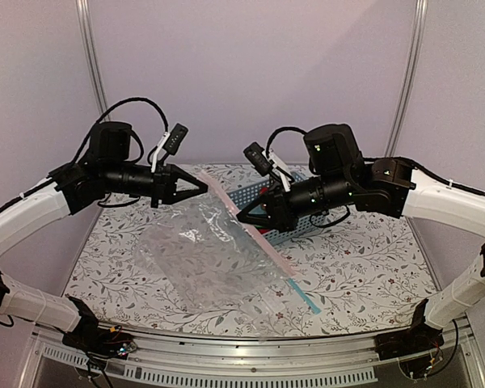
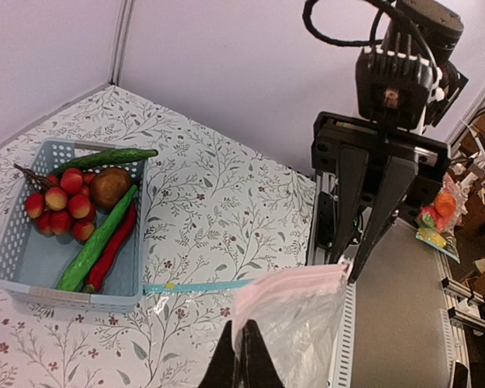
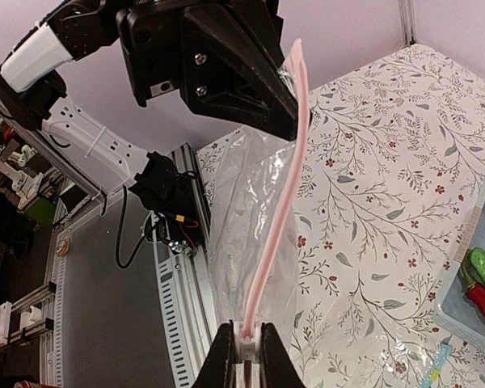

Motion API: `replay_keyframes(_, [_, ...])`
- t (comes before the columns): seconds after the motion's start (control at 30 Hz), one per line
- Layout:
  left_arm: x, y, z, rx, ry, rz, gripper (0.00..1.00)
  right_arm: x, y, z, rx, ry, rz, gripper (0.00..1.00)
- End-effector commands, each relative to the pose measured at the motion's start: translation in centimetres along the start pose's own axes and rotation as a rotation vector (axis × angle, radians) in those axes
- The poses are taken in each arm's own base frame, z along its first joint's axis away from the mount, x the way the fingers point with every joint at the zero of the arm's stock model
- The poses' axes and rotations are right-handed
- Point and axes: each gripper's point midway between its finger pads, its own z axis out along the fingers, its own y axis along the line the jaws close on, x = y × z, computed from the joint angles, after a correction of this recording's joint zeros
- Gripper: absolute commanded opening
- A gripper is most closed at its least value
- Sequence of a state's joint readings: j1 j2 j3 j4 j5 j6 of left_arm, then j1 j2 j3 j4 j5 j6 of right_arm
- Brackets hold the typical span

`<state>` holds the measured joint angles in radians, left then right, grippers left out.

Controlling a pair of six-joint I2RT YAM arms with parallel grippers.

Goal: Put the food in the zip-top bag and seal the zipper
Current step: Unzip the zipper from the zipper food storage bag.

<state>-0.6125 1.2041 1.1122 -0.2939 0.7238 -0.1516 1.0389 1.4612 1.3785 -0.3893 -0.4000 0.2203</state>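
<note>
We hold the bag up by its zipper; the food is not yet packed.
Our left gripper (image 1: pixel 202 187) is clamped on one end of the pink zipper (image 3: pixel 275 202), and the zip-top bag (image 1: pixel 198 250) sags below. Our right gripper (image 1: pixel 242 217) pinches the strip further along, likely to keep the mouth taut. The food (image 2: pixel 89 210) lies in the basket (image 2: pixel 65 295) beyond, none of it bagged.

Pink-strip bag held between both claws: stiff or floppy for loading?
Probably floppy: the zip-top bag sags and creases below the zipper stretched between the left claw and right claw. Likely light: thin clear film. Its mouth probably won't stay open unaided.
</note>
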Motion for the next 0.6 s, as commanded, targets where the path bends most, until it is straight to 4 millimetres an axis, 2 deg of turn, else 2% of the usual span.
replay_keyframes(0.0, [-0.4, 3.3, -1.2, -0.138, -0.035, -0.024, 0.0, 1.0, 0.6, -1.0, -0.02, 0.028, 0.003, 0.0])
replay_keyframes(0.57, [-0.8, 5.8, -2.4, -0.231, -0.064, -0.064, 0.0, 1.4, 0.5, -1.0, -0.017, 0.034, 0.007, 0.0])
